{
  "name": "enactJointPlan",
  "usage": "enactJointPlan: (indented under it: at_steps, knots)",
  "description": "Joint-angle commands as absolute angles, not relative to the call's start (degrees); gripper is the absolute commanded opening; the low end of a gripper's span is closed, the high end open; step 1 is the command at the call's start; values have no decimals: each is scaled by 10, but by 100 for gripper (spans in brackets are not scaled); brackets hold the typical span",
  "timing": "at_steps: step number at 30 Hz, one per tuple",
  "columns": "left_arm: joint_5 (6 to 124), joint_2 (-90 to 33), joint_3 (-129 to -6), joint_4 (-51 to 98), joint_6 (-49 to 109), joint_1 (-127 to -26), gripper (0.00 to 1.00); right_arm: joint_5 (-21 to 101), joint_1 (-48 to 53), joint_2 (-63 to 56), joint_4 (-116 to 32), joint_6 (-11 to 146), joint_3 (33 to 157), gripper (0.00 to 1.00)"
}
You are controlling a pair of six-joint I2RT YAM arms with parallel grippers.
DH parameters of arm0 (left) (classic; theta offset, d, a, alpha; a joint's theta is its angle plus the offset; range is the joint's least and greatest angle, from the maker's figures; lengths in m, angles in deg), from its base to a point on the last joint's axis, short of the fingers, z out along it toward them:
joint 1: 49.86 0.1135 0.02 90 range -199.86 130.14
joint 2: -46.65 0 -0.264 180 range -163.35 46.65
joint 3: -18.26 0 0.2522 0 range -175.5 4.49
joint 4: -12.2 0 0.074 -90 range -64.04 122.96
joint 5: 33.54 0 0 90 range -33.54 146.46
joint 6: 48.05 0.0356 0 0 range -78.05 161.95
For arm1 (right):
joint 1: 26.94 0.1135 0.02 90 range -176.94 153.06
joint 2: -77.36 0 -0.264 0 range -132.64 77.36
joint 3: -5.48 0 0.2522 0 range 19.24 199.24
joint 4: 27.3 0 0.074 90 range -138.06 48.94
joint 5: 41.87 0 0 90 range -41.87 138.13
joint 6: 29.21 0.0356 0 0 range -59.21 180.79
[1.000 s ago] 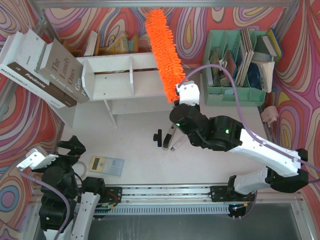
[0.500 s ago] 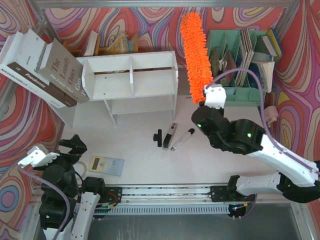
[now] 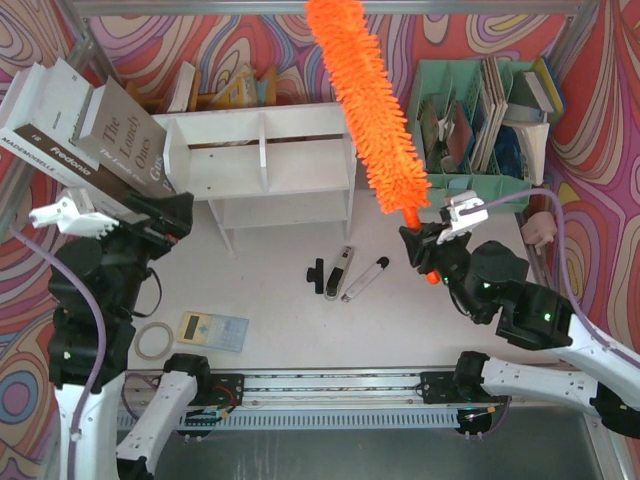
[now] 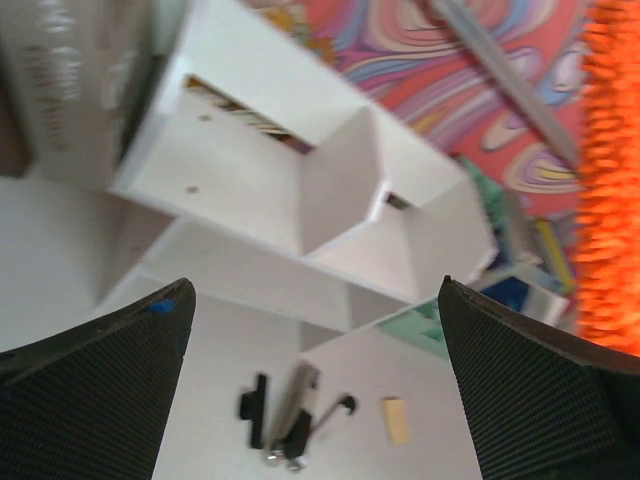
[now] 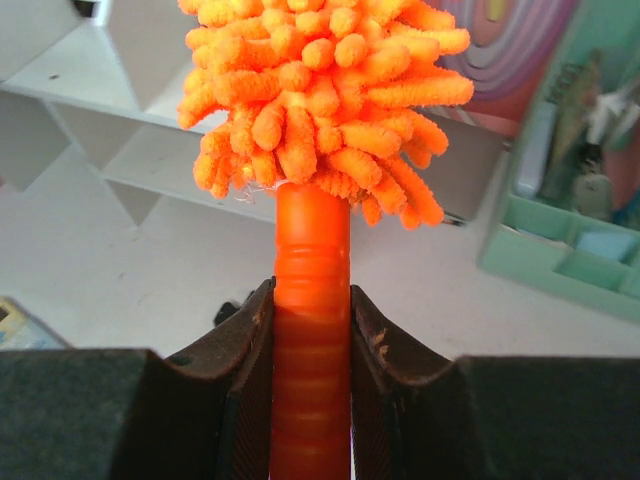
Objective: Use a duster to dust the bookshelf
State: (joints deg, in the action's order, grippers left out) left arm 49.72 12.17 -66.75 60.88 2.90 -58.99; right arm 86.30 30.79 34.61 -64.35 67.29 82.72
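Observation:
The white bookshelf point(image 3: 260, 160) stands at the back left of the table, its open tiers facing the arms. My right gripper point(image 3: 425, 245) is shut on the orange handle of the duster point(image 3: 370, 110), right of the shelf. The fluffy orange head rises up and leans left, passing the shelf's right end; I cannot tell if it touches. In the right wrist view the jaws point(image 5: 311, 300) clamp the ribbed handle, with the duster point(image 5: 320, 90) above and the bookshelf point(image 5: 90, 110) behind on the left. My left gripper point(image 3: 172, 218) hangs open, holding nothing, by the shelf's left end, looking at the bookshelf point(image 4: 330, 190).
Large books point(image 3: 80, 130) lean against the shelf's left side. A mint-green file organiser point(image 3: 480, 130) stands at the back right. A black clip point(image 3: 318, 275), a stapler point(image 3: 340, 272) and a marker pen point(image 3: 367, 278) lie mid-table. A calculator point(image 3: 212, 330) and a tape roll point(image 3: 152, 340) lie near left.
My right arm has moved a little to the right, carrying the duster along; its head now leans left. My left arm has risen from the near left corner to the shelf's left end.

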Motion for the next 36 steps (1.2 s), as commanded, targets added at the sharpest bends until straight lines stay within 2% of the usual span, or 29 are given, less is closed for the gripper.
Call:
enactJointPlan:
  at_steps: [1,6,13,17,26,30,36]
  knots:
    - [618,81,-700,515,-33,-593,98,749,308,337,-517,616,805,0]
    - [613,42,-700,458,-40,-645,97,692,307,317,-479,622,783,0]
    - [418,-45,-712,402,78,-904,98,673,308,293,-454,612,789,0]
    - [385,-97,-718,357,97,-961,96,655,308,291,-450,607,786,0]
    - [358,-167,-721,288,88,-962,78,586,307,335,-448,587,754,0]
    - [381,-191,-722,260,78,-962,63,598,307,341,-468,586,752,0]
    - [339,-204,-720,241,85,-997,34,603,307,356,-474,579,742,0]
